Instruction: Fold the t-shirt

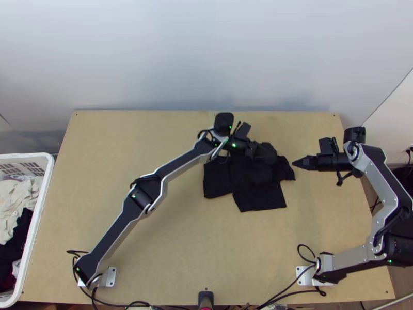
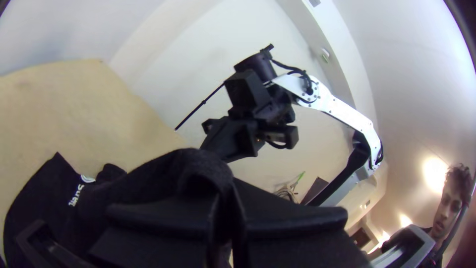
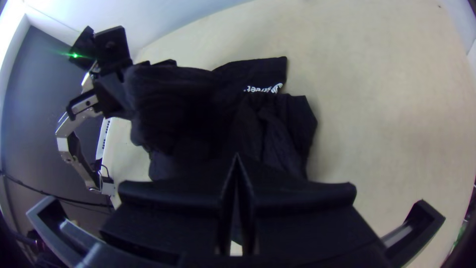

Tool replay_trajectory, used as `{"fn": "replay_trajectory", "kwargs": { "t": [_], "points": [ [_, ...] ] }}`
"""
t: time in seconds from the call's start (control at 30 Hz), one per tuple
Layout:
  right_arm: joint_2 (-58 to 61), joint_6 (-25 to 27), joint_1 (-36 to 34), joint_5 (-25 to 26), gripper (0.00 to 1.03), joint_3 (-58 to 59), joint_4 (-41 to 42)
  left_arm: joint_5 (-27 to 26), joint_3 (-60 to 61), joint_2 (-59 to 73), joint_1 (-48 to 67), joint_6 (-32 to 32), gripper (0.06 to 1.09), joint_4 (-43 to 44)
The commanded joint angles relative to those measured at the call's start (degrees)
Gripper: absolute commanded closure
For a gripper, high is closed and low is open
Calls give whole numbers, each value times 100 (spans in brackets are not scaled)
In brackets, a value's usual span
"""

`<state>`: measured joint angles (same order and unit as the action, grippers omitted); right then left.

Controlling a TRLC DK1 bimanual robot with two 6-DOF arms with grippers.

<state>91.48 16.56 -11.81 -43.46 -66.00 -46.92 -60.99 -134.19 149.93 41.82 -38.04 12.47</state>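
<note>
Working from the desk, I have the left gripper (image 2: 227, 211) clenched on a raised pinch of the t-shirt (image 1: 260, 199). The shirt lies toward the far side of the table (image 1: 155, 248), right of its middle: flatter panels nearer the arm bases, rumpled cloth rising to the grip.

Why like this: I judge the raised pinch is meant to free one part from the layers below, so it can be spread or turned over. A tidy fold looks some way off; the outline is uneven and pieces stick out at different angles. The right gripper (image 1: 295, 163) has its fingers closed with nothing between them, pointed at the shirt's nearby edge. Probably parked near for a second hold; it would have to open first. Risk as I see it: pulling on the left pinch alone could drag the lower layers along and bunch them more.

View notes. Top view gives me the layout: panels splayed toward the bases, and the basket (image 1: 36, 227) with other clothes (image 1: 20, 196) off to the left. It leaves the grip itself vague, dark on dark. Left wrist view settles that: cloth arches up and runs down between the fingers. Right wrist view adds the height of the held bulk, plus creased cloth beside a smoother piece bearing white print (image 3: 263, 88), which I can't pick out from above.
</note>
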Motion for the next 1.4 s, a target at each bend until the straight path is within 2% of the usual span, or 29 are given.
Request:
{"fn": "replay_trajectory", "kwargs": {
  "t": [0.0, 0.23, 0.27, 0.3, 0.33, 0.37, 0.57, 0.73, 0.8, 0.9, 1.03, 1.2, 1.37],
  "points": [
    [-289, 67, -67, 4, 100, 289, 69, 246, -55, 309, 168, -160, 105, 361],
    [-386, 41, 48, -4, 100, 368, 148, 870, -318, 625, 107, -151, 103, 493],
    [-421, 23, 65, -4, 100, 386, 156, 878, -292, 643, 107, -151, 93, 467],
    [-456, 14, 74, -4, 100, 403, 156, 887, -257, 643, 116, -160, 64, 432],
    [-491, 14, 74, -4, 100, 421, 156, 896, -248, 643, 107, -160, 21, 414],
    [-517, 5, 83, -4, 100, 439, 156, 940, -248, 643, 98, -160, 10, 397],
    [-746, 14, 83, -4, 100, 614, 156, 1037, -186, 467, -60, -177, 10, 230],
    [-869, 14, 74, -4, 100, 650, 156, 799, -107, 98, -104, -283, 10, 212],
    [-930, -3, 74, -4, 100, 658, 148, 650, 95, -104, -157, -423, 10, 186],
    [-1027, -30, 48, -4, 100, 641, 148, 87, 183, -315, -315, -1320, 10, 572],
    [-1080, -153, 162, -48, 100, 518, 95, -431, 728, -1018, -719, -1346, 10, 651],
    [-930, -311, 1067, -136, 100, 219, 25, -1117, 1984, -2108, -1493, -1355, 10, 528],
    [-456, -381, 2324, -127, 100, -106, -19, -1328, 3567, -3242, -2099, -1346, 10, 502]
  ]
}}
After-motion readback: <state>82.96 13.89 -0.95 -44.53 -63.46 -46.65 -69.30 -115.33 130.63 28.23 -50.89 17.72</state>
